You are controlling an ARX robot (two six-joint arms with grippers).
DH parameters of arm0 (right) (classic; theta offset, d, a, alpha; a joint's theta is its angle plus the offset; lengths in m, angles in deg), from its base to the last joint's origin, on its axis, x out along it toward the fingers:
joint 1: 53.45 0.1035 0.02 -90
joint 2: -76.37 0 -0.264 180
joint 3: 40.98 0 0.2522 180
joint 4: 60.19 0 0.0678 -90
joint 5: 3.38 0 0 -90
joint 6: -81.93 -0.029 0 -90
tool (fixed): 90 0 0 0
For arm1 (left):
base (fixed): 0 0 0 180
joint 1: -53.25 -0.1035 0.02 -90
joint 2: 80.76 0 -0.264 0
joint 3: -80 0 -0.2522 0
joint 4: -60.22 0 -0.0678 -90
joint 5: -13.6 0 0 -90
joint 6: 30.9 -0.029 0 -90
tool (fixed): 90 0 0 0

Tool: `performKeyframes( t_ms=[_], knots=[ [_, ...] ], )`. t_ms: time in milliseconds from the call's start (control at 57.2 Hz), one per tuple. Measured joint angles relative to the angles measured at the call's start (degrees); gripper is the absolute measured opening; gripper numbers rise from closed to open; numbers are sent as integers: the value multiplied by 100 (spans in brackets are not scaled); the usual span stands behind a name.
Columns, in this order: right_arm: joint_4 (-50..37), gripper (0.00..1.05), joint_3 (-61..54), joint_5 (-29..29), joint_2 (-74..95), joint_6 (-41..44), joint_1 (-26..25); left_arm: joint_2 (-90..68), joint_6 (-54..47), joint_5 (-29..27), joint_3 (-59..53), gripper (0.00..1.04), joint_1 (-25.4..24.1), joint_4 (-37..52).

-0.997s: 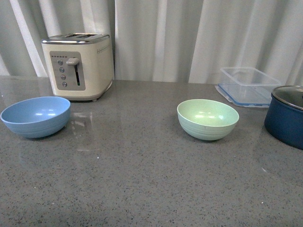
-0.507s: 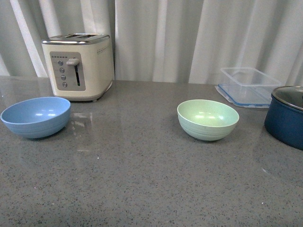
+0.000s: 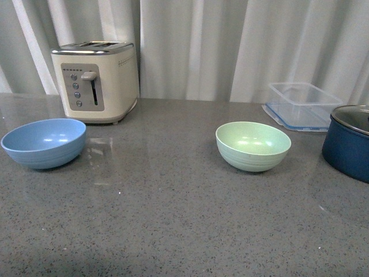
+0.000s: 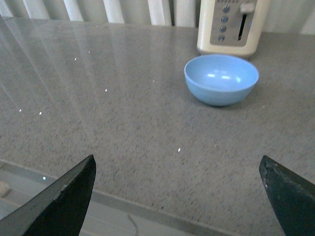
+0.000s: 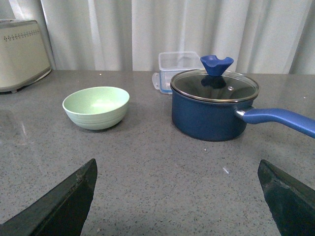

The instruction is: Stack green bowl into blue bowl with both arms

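Observation:
The pale green bowl point(image 3: 253, 145) stands upright on the grey counter right of centre in the front view; it also shows in the right wrist view point(image 5: 96, 107). The light blue bowl point(image 3: 44, 142) stands upright at the far left, in front of the toaster, and shows in the left wrist view point(image 4: 221, 79). Neither arm shows in the front view. My left gripper point(image 4: 177, 169) is open and empty, well short of the blue bowl. My right gripper point(image 5: 177, 169) is open and empty, well short of the green bowl.
A cream toaster point(image 3: 95, 81) stands at the back left. A clear rectangular container point(image 3: 302, 105) sits at the back right. A dark navy pot with a glass lid point(image 3: 350, 141) stands at the right edge, its long handle point(image 5: 278, 119) pointing sideways. White curtains hang behind the counter.

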Motion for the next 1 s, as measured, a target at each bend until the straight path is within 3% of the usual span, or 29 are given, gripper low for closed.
performKeyframes(
  t_ms=[280, 542, 997],
  knots=[
    [-2, 95, 0, -2, 0, 0, 0, -1784, 605, 1123, 1547, 98, -841, 2],
    [-2, 95, 0, -2, 0, 0, 0, -3595, 1051, 1478, 2839, 98, -1309, -251],
    [-2, 95, 0, -2, 0, 0, 0, -6378, 1906, 1720, 4533, 98, -1084, -431]
  ],
)
